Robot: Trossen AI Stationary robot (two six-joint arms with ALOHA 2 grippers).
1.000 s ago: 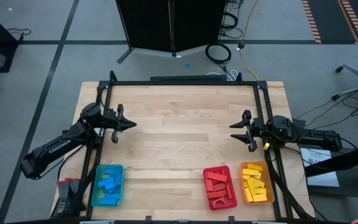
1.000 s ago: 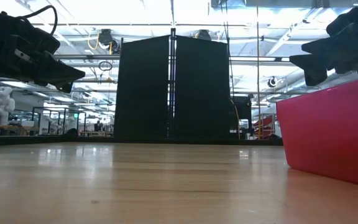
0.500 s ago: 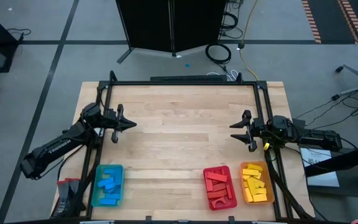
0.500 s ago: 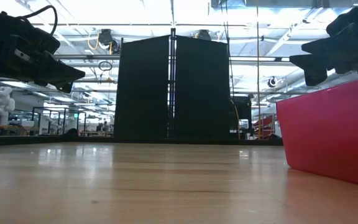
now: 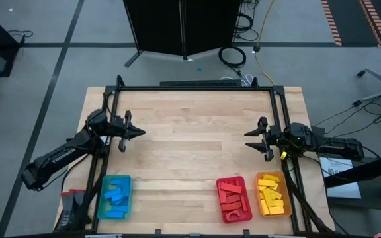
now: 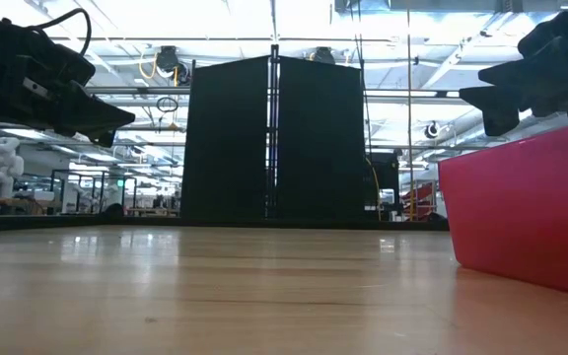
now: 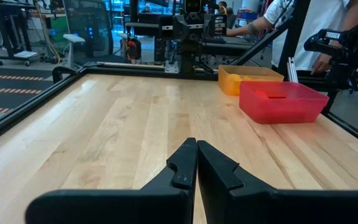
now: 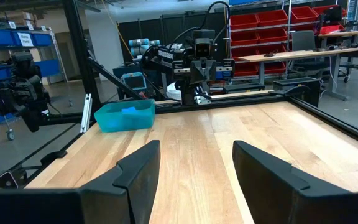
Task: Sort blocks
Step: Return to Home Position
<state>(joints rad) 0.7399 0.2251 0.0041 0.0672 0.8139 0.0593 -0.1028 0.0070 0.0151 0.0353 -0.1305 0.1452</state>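
Red, blue and yellow blocks, likely light, rigid and best pinched across narrow sides, fill trays along one counter edge, left gripper fingers pressed together, right gripper half open.

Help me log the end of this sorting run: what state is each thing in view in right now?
Left claw: shut, empty, raised.
Right claw: open, empty, raised.
Blue blocks: piled inside the blue bin.
Red blocks: piled inside the red bin.
Yellow blocks: piled inside the orange bin.
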